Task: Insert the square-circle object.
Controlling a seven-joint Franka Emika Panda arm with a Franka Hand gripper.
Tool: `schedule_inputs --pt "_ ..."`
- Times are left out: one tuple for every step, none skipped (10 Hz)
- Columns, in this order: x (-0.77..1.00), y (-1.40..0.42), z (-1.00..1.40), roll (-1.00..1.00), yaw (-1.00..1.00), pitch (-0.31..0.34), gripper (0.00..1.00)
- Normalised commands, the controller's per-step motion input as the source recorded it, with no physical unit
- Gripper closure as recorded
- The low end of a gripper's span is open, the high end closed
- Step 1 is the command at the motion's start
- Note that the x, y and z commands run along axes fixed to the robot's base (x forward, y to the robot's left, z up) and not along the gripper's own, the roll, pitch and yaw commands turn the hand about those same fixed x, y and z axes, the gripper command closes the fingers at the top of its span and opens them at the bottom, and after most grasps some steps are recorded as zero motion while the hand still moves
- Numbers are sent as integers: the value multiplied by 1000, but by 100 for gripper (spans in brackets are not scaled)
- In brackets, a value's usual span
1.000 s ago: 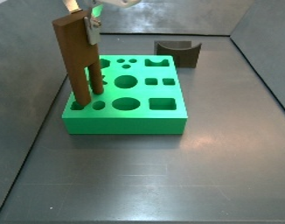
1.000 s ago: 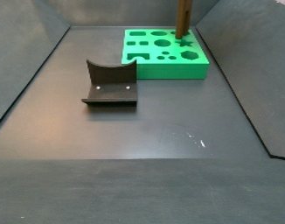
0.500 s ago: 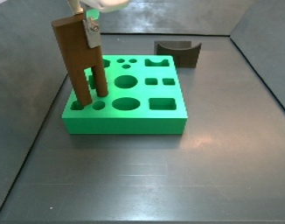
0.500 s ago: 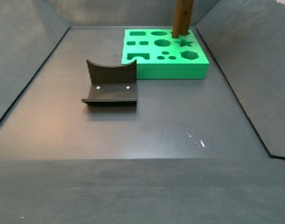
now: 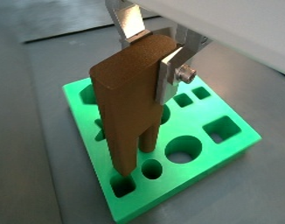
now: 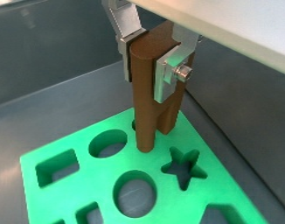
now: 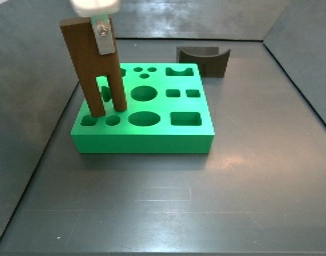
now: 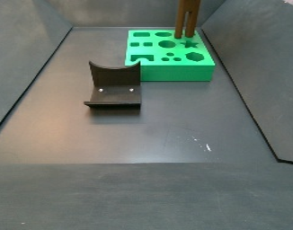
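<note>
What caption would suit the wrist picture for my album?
Gripper holding an upright brown bar, its two legs above the edge of a green block.

tool [image 7: 94, 22]: body cut by frame top | square-circle object [image 8: 186, 18]: top cropped

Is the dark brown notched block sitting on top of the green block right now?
No. In a side view the dark notched block rests on the floor behind the green block, apart from it, while the gripper holds the square-circle object.
</note>
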Motion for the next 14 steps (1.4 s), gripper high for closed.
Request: schedule_inputs --pt "0 -463 0 -37 -700 -76 100" --pt "0 -637 0 -6 -560 -76 100" --pt "3 -214 0 0 -951 0 100" --pt "0 -246 11 13 -811 -4 100" --pt "0 0 -20 -9 0 0 100" --pt "0 0 -309 -6 -126 0 100" --pt "0 0 -506 -43 -109 0 100" --pt "-6 51 -571 -4 -71 0 100" --pt "89 11 -534 -73 -29 0 100" --pt "297 34 -703 -74 -117 0 100" --pt "143 166 -711 -69 -280 13 100" --pt "11 154 -720 -160 -211 0 100" --pt "0 77 -814 -144 -131 -80 100" --pt "0 0 -669 27 0 -40 100"
